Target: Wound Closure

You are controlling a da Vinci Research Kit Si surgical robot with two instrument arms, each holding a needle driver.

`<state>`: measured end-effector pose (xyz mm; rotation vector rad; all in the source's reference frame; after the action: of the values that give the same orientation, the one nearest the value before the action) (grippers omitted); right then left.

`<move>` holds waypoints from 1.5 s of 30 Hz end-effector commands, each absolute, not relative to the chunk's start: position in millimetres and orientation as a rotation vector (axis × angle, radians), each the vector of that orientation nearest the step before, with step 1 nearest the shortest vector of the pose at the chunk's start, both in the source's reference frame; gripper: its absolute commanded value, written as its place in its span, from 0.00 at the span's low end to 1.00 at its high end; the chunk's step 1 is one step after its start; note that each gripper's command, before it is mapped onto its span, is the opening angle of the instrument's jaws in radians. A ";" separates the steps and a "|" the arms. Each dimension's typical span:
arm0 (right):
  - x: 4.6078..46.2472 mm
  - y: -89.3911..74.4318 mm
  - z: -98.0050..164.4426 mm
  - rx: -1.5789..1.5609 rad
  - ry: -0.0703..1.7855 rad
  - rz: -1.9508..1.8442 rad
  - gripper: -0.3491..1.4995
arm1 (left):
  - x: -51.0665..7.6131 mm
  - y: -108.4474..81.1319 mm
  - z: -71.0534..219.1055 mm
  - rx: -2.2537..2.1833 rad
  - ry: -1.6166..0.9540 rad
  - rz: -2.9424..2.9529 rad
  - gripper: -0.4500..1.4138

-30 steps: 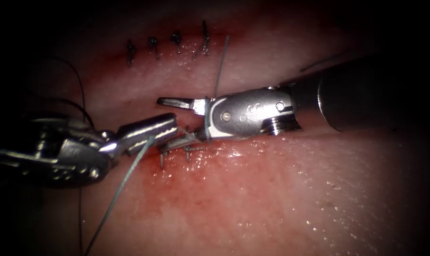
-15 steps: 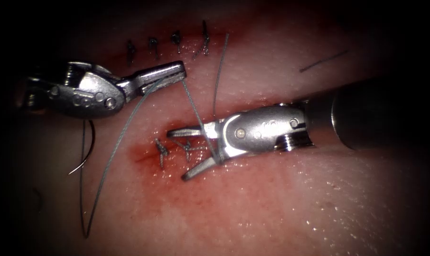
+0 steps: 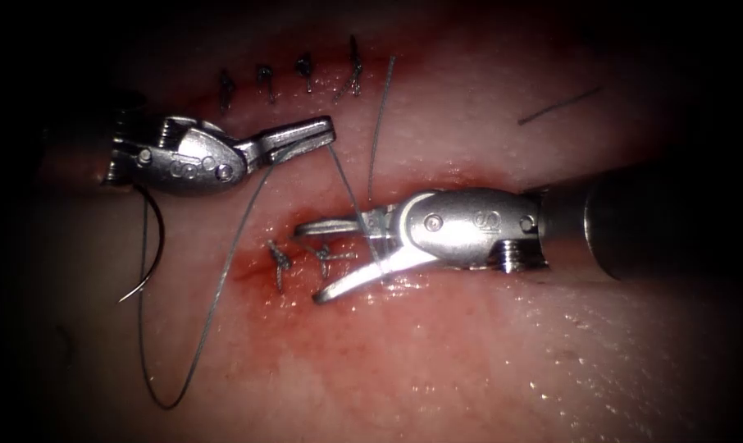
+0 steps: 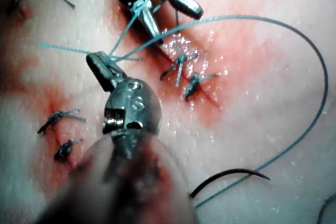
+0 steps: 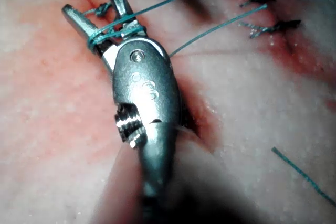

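My left tool [image 3: 310, 135] is above and left of the lower cut, its jaws shut on the teal thread [image 3: 348, 197]. From there the thread runs down to my right tool [image 3: 307, 261], where it is wound around the base of the open jaws, which grip nothing. The wrap [image 5: 107, 31] also shows in the right wrist view, on my right tool [image 5: 92, 1]. The curved needle [image 3: 152, 246] lies free on the tissue [image 3: 486, 353], left of the cut; neither tool holds it. My left tool [image 4: 102, 66] pinches the thread far from the needle [image 4: 231, 176].
Two knotted stitches [image 3: 302, 258] sit in the lower cut amid red fluid. Several finished stitches [image 3: 285, 78] line the upper cut. A free thread end [image 3: 380, 123] rises from the wound. A cut piece of thread [image 3: 556, 107] lies at upper right. A long slack loop [image 3: 175, 402] hangs lower left.
My left tool has carried the thread from the lower left up to the upper left. My right tool has dropped slightly and drawn back to the right, jaws open throughout.
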<state>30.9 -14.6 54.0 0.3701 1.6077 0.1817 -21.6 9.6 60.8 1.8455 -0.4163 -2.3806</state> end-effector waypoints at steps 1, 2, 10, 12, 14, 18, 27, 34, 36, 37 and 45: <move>31.4 -15.0 54.2 0.368 1.637 0.195 0.44 | -22.1 9.0 61.6 1.839 -0.407 -2.382 0.00; 31.2 -14.7 54.0 0.361 1.650 0.209 0.43 | -22.1 8.7 61.9 1.838 -0.398 -2.389 0.00; 29.8 -13.6 53.9 0.357 1.713 0.341 0.43 | -21.4 6.2 63.7 1.823 -0.393 -2.395 0.00; 29.4 -13.2 53.9 0.344 1.720 0.389 0.43 | -21.2 5.4 63.8 1.797 -0.396 -2.409 0.00; 29.1 -12.7 54.1 0.315 1.717 0.439 0.43 | -21.2 4.8 63.9 1.776 -0.393 -2.419 0.00; 28.6 -11.9 54.3 0.217 1.675 0.536 0.43 | -21.5 3.1 63.6 1.745 -0.384 -2.434 0.00; 26.5 -10.7 54.6 0.091 1.534 0.767 0.75 | -23.2 1.7 61.6 1.718 -0.369 -2.466 0.00; 25.5 -10.3 55.1 0.110 1.442 0.941 0.69 | -24.5 2.5 60.3 1.708 -0.392 -2.468 0.00; 25.4 -10.0 55.2 0.121 1.408 1.023 0.61 | -24.9 2.8 60.3 1.707 -0.395 -2.474 0.00; 25.4 -9.9 55.3 0.131 1.388 1.053 0.60 | -25.0 2.9 60.3 1.704 -0.398 -2.479 0.00; 25.7 -10.0 56.2 0.211 1.286 1.194 0.57 | -26.0 3.4 60.7 1.676 -0.395 -2.501 0.00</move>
<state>24.8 -9.6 55.6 0.2072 1.2760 1.2070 -25.4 3.8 60.2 1.6728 -0.3989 -2.5020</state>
